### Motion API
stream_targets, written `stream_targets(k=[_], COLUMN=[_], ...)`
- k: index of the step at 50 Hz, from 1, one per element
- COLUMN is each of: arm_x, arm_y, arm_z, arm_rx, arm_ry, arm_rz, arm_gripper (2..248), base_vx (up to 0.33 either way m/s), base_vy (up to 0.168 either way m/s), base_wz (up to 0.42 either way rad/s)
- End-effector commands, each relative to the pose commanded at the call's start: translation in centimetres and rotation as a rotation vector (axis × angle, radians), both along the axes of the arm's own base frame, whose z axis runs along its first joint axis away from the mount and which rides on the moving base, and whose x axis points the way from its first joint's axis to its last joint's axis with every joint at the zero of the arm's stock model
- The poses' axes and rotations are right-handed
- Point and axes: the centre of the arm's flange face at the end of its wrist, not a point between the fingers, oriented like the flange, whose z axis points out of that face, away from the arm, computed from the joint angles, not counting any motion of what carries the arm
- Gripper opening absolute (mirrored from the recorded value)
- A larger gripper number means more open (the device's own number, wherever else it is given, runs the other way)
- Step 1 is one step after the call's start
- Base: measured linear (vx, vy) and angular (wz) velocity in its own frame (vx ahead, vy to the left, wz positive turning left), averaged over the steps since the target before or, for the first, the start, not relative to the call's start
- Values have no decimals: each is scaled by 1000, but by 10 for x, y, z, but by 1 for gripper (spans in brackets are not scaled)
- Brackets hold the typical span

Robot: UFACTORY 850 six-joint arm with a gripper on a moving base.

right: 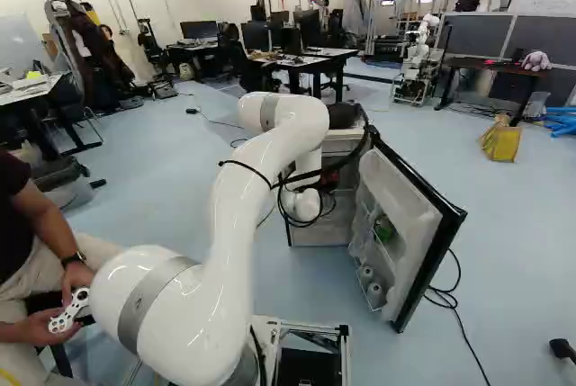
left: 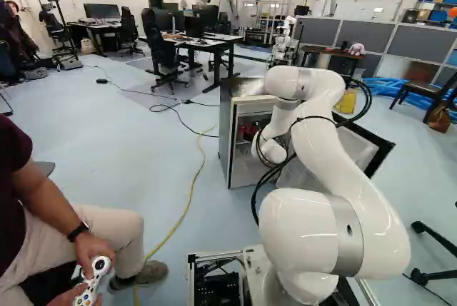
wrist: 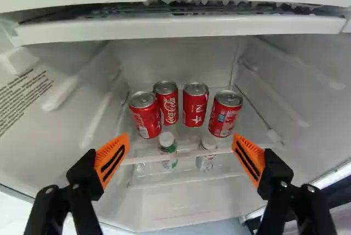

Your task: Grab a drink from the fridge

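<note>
Four red cans (wrist: 195,104) stood upright inside the fridge (left: 225,131), beyond the shelf (wrist: 187,154)'s near edge and ahead of our gripper (wrist: 181,138), its jaws wide and empty. We judged this the approach: next, line up on one can, advance, then close. Neighbouring cans allowed little finger room; the ledge (wrist: 181,30) hung above, the open door (right: 407,224) right.
</note>
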Motion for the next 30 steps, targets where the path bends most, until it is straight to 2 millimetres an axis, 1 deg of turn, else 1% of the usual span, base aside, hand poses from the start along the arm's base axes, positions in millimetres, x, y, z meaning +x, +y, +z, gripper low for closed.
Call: stream_targets(k=[30], arm_x=[10], arm_y=[-18], arm_z=[-10], arm_rx=[-5], arm_ry=[28], arm_rz=[-24], arm_gripper=[247], base_vx=[0], base_vy=[0], base_wz=[0])
